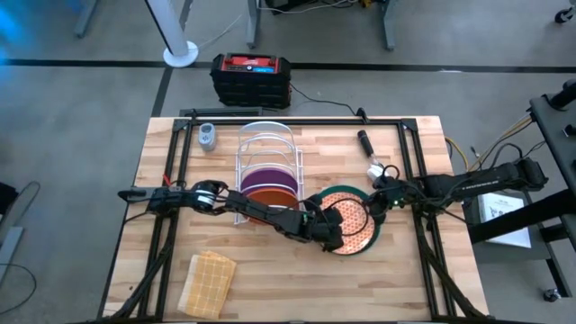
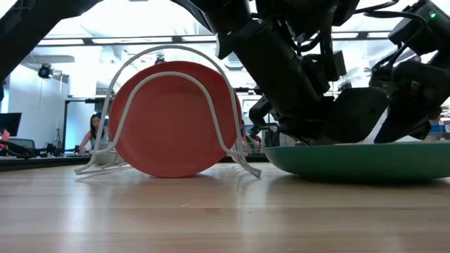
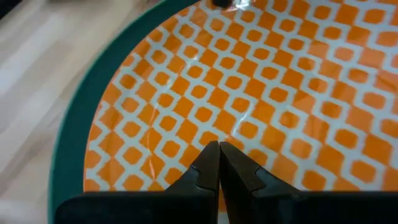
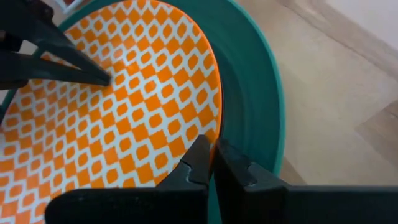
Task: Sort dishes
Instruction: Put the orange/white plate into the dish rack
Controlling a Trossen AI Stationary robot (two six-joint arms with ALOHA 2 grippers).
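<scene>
On the wooden desk (image 1: 396, 279), toward its right half and about midway between the far and near edges, lies the larger teal-green plate (image 1: 375, 236), flat on the boards, with the orange-patterned plate (image 1: 355, 225) resting inside it. Both arms meet over this pair. The left hand (image 1: 335, 236) reaches across from the desk's left side, and its two dark fingers (image 3: 217, 163) are pressed together with no gap, their tips down on the patterned face of the orange-patterned plate; it grips nothing. The right hand (image 1: 376, 200) comes in from the right edge and sits at the rim of the same plate, where that rim meets the teal-green plate's inner wall; its fingers (image 4: 200, 158) are closed tight against each other, tips just at the patterned rim, and whether they pinch the rim or only touch it cannot be told. Left of the two plates, near the desk's middle, stands the white wire rack (image 1: 265, 144), holding the purple plate (image 1: 268, 177) and the plain orange plate (image 1: 270, 193) upright in neighbouring slots, the orange one nearer the desk's near edge. A tan woven cloth (image 1: 208, 283) lies close to the near left corner, well apart from the plates.
</scene>
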